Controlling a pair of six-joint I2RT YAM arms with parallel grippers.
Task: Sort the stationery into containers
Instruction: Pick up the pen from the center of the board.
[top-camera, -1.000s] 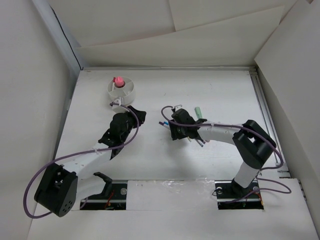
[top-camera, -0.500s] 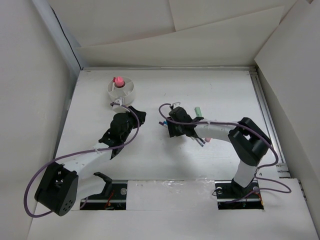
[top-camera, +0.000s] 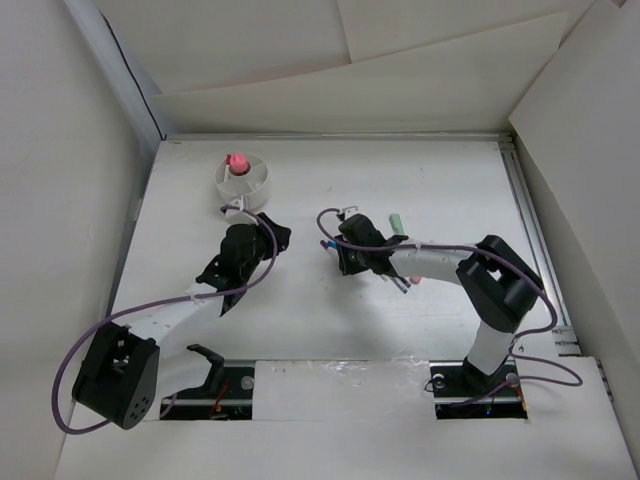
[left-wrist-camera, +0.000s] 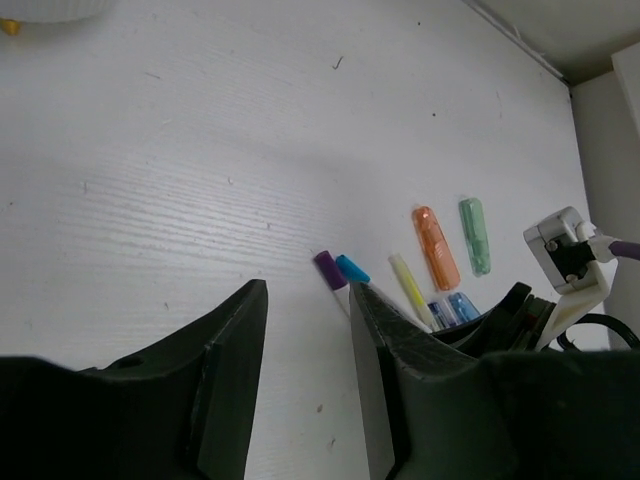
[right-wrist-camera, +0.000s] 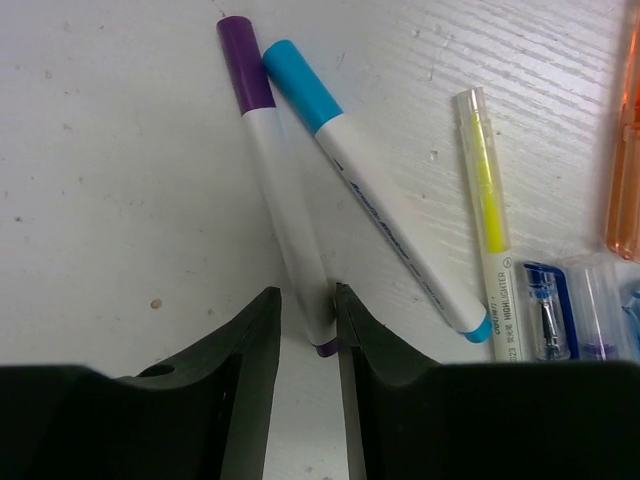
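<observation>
Stationery lies in a loose group mid-table. In the right wrist view it includes a purple-capped white pen (right-wrist-camera: 280, 200), a blue-capped pen (right-wrist-camera: 380, 210), a yellow highlighter (right-wrist-camera: 490, 250) and an orange stick (right-wrist-camera: 625, 170). My right gripper (right-wrist-camera: 308, 295) straddles the purple pen's tail end. Its right finger touches the pen and a thin gap shows on the left; the pen rests on the table. The left gripper (left-wrist-camera: 308, 295) is open over bare table, with nothing in it, left of the pens (left-wrist-camera: 327, 270). The white container (top-camera: 243, 180) holds a pink-capped glue stick (top-camera: 237, 160).
A green stick (top-camera: 398, 222) lies beside the orange one (left-wrist-camera: 436, 247), beyond the right gripper (top-camera: 335, 250). Small clear blue pieces (right-wrist-camera: 548, 310) sit next to the highlighter. White walls enclose the table on the left, the back and the right.
The right gripper has slid slightly left and its jaws have narrowed around the purple pen's end. The left gripper's jaws have opened a little; that arm has barely moved.
</observation>
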